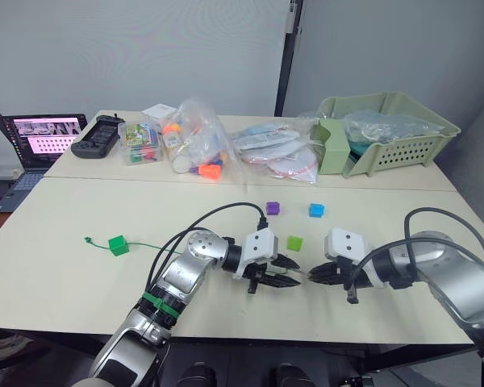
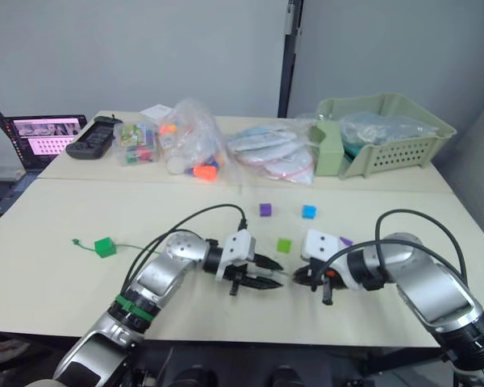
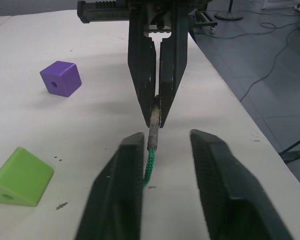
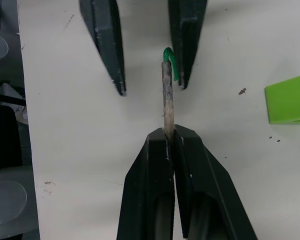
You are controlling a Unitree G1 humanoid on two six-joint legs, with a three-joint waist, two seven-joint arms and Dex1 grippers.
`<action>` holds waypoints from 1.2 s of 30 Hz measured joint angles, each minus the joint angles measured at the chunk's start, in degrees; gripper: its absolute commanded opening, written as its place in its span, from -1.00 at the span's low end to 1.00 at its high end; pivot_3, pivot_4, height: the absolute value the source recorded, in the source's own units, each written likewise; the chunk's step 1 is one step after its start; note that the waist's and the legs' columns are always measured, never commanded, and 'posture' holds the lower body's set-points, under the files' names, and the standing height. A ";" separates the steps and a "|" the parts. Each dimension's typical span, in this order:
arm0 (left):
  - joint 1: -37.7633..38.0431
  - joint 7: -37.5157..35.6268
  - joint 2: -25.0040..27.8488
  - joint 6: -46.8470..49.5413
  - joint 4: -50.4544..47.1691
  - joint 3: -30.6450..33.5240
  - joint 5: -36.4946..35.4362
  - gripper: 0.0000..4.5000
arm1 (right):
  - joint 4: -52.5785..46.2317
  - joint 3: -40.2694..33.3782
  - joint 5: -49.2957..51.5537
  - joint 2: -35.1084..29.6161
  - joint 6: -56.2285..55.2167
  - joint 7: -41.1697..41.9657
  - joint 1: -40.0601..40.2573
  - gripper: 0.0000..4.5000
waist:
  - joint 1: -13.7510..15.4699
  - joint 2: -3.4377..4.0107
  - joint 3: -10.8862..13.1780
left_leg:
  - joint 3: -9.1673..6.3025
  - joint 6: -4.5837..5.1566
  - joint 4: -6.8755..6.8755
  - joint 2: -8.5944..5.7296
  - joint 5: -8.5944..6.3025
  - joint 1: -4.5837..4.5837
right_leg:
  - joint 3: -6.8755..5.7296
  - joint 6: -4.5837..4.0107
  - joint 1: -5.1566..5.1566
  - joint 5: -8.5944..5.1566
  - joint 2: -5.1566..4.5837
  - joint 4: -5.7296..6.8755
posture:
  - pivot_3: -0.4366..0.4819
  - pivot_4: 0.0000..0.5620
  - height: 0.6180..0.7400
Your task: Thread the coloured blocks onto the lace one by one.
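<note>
Lace (image 4: 168,87) tip sat clamped in the right end effector (image 4: 170,137) (fingers pressed together); the left end effector (image 3: 162,155) stood released around it.

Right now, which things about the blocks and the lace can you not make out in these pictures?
- Lace: its run behind the left arm toward the left gripper is hidden in the eye views.
- Second purple block: mostly hidden behind the right gripper in the eye views only.
- Dark green block: too small to tell whether the lace passes through it.
- Lace tip's end: hidden inside the shut right fingers.
</note>
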 measured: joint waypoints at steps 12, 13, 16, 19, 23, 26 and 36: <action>-0.01 0.27 -0.60 0.67 0.37 0.15 0.00 -0.99 | -0.26 -0.23 0.47 -0.27 1.08 0.51 0.03 -1.00 | 0.08 0.01 0.00 | -0.01 0.00 0.00 -0.01 0.00 0.00 | 0.00 0.00 0.01 0.00 0.00 -0.01 | -0.05 -0.47 0.89; -0.01 0.28 -0.67 0.67 0.39 0.17 0.00 -1.00 | -0.26 -0.51 1.09 -0.27 1.57 0.36 0.20 -0.85 | 0.10 0.00 0.00 | -0.01 0.00 0.00 -0.01 0.00 0.00 | 0.00 0.00 0.01 0.00 0.00 -0.01 | -0.05 -0.47 0.89; -0.04 0.27 -1.59 0.42 0.59 0.17 -0.10 -1.00 | -1.38 -2.65 2.39 -0.20 3.01 -0.72 1.73 -0.42 | 0.31 0.01 0.00 | -0.04 -0.01 0.00 -0.02 0.00 -0.02 | 0.00 0.00 0.02 0.00 -0.01 0.00 | -0.05 -0.47 0.89; -0.20 -0.13 -2.01 -0.81 1.38 0.16 -0.11 -1.00 | -3.64 -5.70 4.19 -0.97 4.08 -1.96 5.04 0.07 | 0.62 0.01 0.00 | -0.06 -0.01 0.00 -0.03 0.00 -0.01 | 0.00 0.00 0.04 0.00 -0.01 -0.01 | -0.05 -0.47 0.89; -0.68 -0.85 -1.49 -2.73 3.84 0.25 -0.04 -1.00 | -5.19 -13.70 4.55 -1.86 4.61 -5.25 12.15 0.68 | 0.85 0.01 0.00 | -0.05 -0.04 0.00 -0.04 0.03 -0.01 | 0.00 0.00 0.05 0.00 -0.01 -0.06 | -0.05 -0.47 0.89; -1.08 -1.31 -1.13 -3.95 5.78 0.66 -0.04 -1.00 | -7.29 -21.32 6.73 1.65 6.22 -8.92 17.09 0.96 | 0.90 0.00 0.00 | -0.10 -0.05 0.00 -0.03 0.03 0.00 | -0.01 0.01 0.08 0.00 0.02 -0.04 | -0.05 -0.47 0.89; -2.05 -3.89 -0.33 -5.65 7.63 2.41 -0.62 -1.00 | -17.64 -39.53 9.74 28.05 1.60 -29.31 33.80 0.96 | 0.79 0.08 -0.05 | -0.15 -0.21 -0.04 -0.08 0.13 0.03 | 0.02 0.06 0.11 -0.03 0.01 0.00 | -0.05 -0.47 0.89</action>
